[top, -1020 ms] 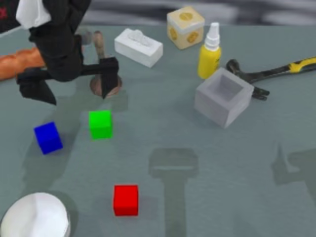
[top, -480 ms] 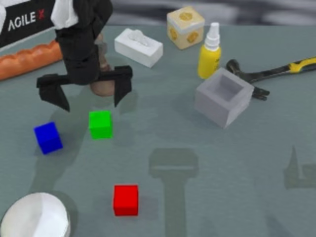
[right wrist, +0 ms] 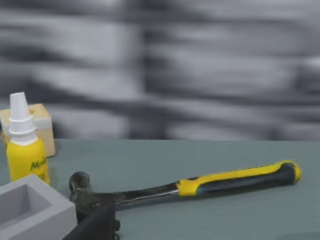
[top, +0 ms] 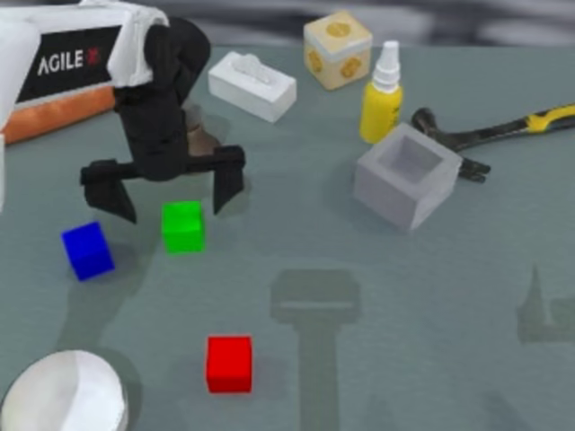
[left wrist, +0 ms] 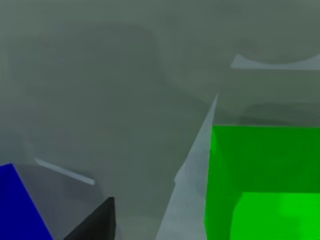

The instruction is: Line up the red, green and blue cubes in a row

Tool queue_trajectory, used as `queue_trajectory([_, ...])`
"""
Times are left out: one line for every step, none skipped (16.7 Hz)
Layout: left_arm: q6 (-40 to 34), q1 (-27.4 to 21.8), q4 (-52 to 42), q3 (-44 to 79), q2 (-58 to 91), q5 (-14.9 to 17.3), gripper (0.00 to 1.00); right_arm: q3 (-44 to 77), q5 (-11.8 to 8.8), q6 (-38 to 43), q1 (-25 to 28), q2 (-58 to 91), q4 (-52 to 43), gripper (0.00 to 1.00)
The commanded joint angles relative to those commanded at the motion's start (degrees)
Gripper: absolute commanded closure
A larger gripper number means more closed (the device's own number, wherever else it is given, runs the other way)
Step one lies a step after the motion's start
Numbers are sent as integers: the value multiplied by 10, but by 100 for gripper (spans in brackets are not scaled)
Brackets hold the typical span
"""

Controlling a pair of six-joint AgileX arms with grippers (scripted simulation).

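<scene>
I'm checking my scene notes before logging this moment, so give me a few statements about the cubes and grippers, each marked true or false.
1. The left gripper is open above the green cube. True.
2. The red cube sits between the green and blue cubes. False: it lies apart, nearer the table's front edge.
3. The blue cube lies left of the green cube. True.
4. The green cube rests inside the grey hollow box. False: it sits on the table.
5. The hammer has a yellow and black handle. True.
</scene>
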Motion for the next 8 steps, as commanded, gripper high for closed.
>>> queue_trajectory([0, 0, 23, -13, 8, 0, 0, 0, 0, 0, 0, 0, 0, 0])
queue_trajectory([0, 0, 41, -24, 16, 0, 0, 0, 0, 0, 0, 0, 0, 0])
queue_trajectory([0, 0, 53, -32, 22, 0, 0, 0, 0, 0, 0, 0, 0, 0])
queue_trajectory([0, -1, 60, -37, 25, 0, 0, 0, 0, 0, 0, 0, 0, 0])
queue_trajectory([0, -1, 60, -37, 26, 0, 0, 0, 0, 0, 0, 0, 0, 0])
queue_trajectory([0, -1, 60, -37, 26, 0, 0, 0, 0, 0, 0, 0, 0, 0])
queue_trajectory([0, -1, 60, -37, 26, 0, 0, 0, 0, 0, 0, 0, 0, 0])
queue_trajectory([0, -1, 60, -37, 26, 0, 0, 0, 0, 0, 0, 0, 0, 0])
